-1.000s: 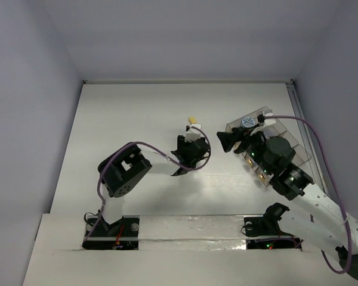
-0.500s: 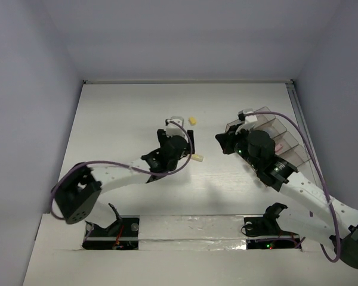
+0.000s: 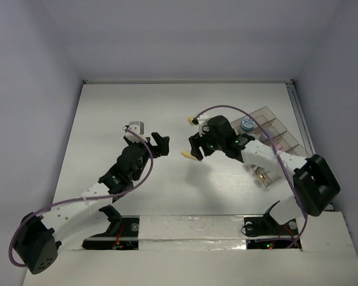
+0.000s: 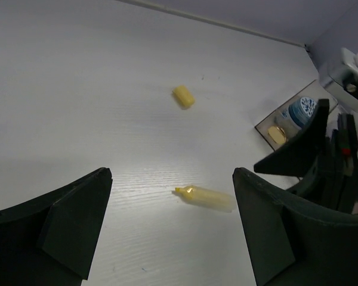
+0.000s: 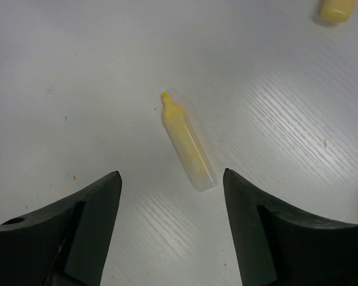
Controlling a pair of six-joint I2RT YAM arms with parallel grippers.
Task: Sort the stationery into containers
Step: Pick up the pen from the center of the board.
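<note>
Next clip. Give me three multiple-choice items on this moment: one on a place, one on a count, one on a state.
1. Where is the yellow pen?
A. in the organiser tray
B. on the table, under the right gripper
C. standing upright against the wall

2. How many yellow items lie on the table outside the tray?
A. two
B. none
C. five

3. How is the right gripper?
A. shut on the pen
B. shut, empty
C. open, holding nothing

Answers:
1 B: the right wrist view shows the pen flat on the table below the spread fingers.
2 A: the pen and a yellow eraser are all that show there.
3 C: the fingers stand wide apart, clear of the pen.
</note>
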